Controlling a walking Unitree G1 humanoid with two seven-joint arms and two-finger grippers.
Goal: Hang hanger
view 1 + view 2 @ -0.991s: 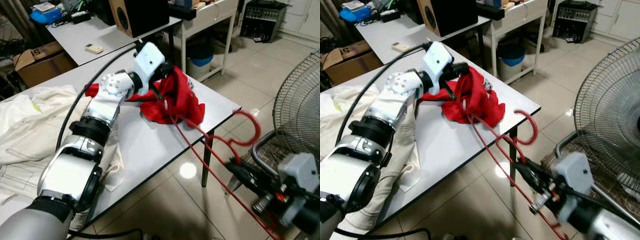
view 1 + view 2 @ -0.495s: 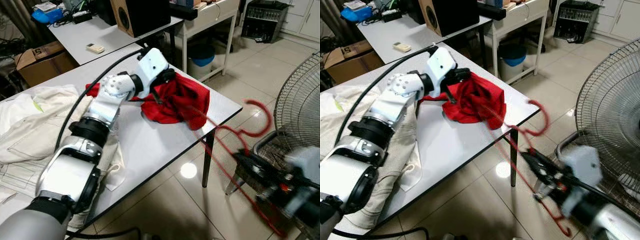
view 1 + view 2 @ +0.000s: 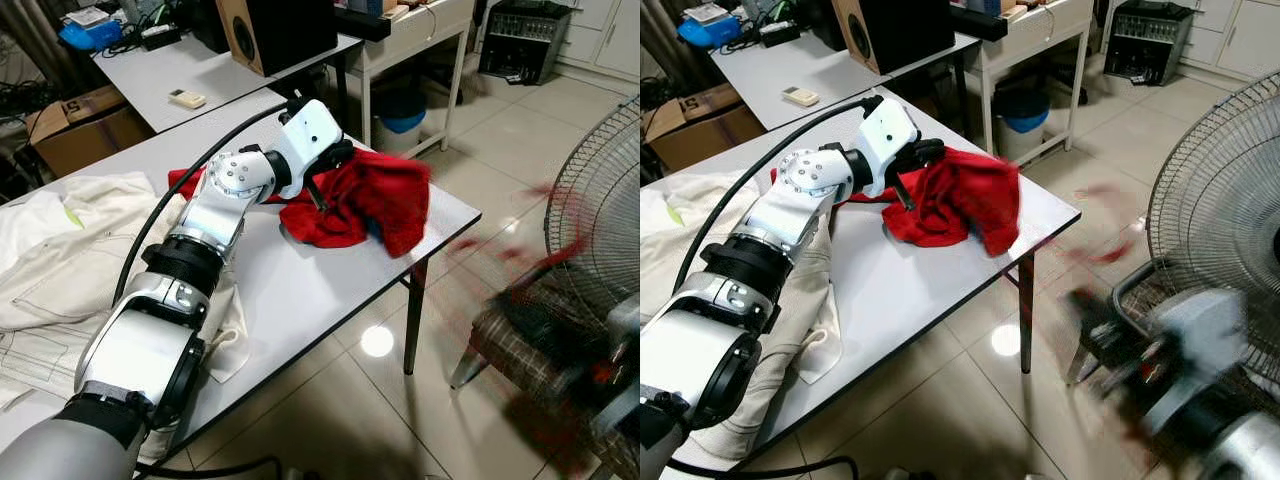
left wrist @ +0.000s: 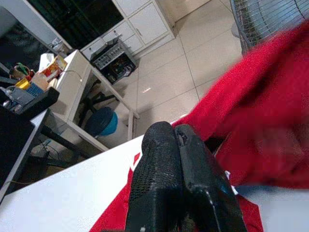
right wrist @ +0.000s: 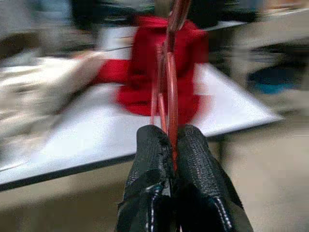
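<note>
A red garment (image 3: 360, 200) lies bunched near the far right corner of the white table (image 3: 300, 290). My left gripper (image 3: 322, 190) rests at its left side, fingers (image 4: 164, 145) pressed shut with red cloth around them. Off the table at the lower right, my right gripper (image 3: 560, 345) is a dark motion blur. In the right wrist view the right gripper (image 5: 170, 133) is shut on the thin red hanger (image 5: 170, 72), which runs from the fingers toward the garment (image 5: 164, 72). In the head views the hanger is faint red streaks (image 3: 545, 255) before the fan.
Cream clothing (image 3: 60, 250) covers the table's left part. A large standing fan (image 3: 600, 190) is close at the right, above a chair frame (image 3: 500, 340). Behind are a second table (image 3: 190, 60) with a speaker (image 3: 285, 30), a cardboard box (image 3: 80, 120) and a blue bin (image 3: 405, 110).
My right gripper has swung the hanger right, away from the table toward the fan, and is now blurred. The garment's right flap was dragged toward the table edge. My left gripper stayed put.
</note>
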